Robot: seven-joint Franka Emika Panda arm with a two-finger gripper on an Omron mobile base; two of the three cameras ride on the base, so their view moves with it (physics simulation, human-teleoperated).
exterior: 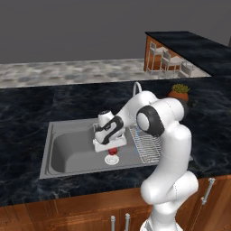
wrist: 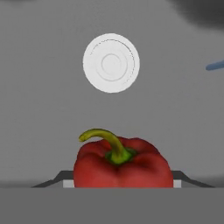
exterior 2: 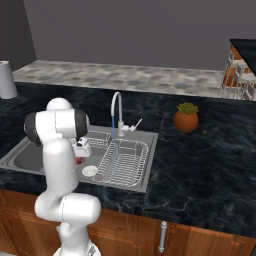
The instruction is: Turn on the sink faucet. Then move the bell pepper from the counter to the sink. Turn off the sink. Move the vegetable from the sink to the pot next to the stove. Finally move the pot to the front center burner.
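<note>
My gripper (wrist: 122, 183) is shut on the red bell pepper (wrist: 122, 168), whose green stem curls up toward the camera, with a dark fingertip on each side of it. In the left base view the bell pepper (exterior: 113, 150) hangs low inside the steel sink (exterior: 67, 151), just above the white drain (exterior: 111, 159), with the gripper (exterior: 111, 145) over it. From the right base view the bell pepper (exterior 2: 78, 161) peeks out behind my arm. The curved faucet (exterior 2: 116, 107) stands at the sink's back, and a thin blue stream of water (exterior 2: 114, 142) falls from its spout.
A wire dish rack (exterior 2: 122, 162) fills the right part of the sink. A potted plant (exterior 2: 186, 117) stands on the dark marble counter to the right, and a white roll (exterior 2: 6, 80) at the far left. Wooden cabinets run below the counter's front edge.
</note>
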